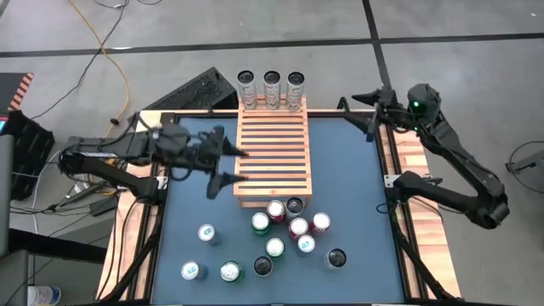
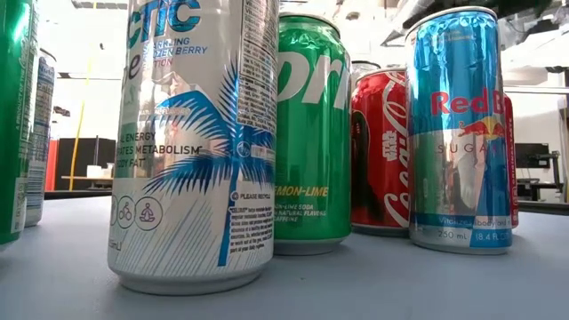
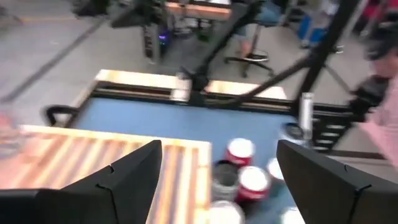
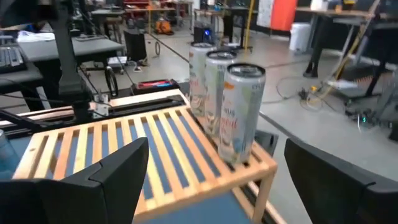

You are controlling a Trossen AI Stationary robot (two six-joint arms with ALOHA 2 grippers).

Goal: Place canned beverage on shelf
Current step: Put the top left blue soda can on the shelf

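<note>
The wooden slatted shelf (image 1: 272,153) stands on the blue table top. Three tall pale cans (image 1: 271,89) stand upright in a row on its far edge, also seen in the right wrist view (image 4: 242,112). Several more cans (image 1: 289,228) stand on the table just near of the shelf, others (image 1: 208,234) farther left. My left gripper (image 1: 231,163) hovers open at the shelf's left edge, pointing right, with nothing between its fingers. My right gripper (image 1: 363,115) is open and empty near the table's far right corner, pointing left toward the three cans.
The low view is filled by standing cans: a white one (image 2: 191,142), a green one (image 2: 311,133), a red one (image 2: 382,151) and a blue-silver one (image 2: 458,133). Wooden rails (image 1: 408,204) frame the table. A person's pink sleeve (image 3: 385,124) shows beyond the table.
</note>
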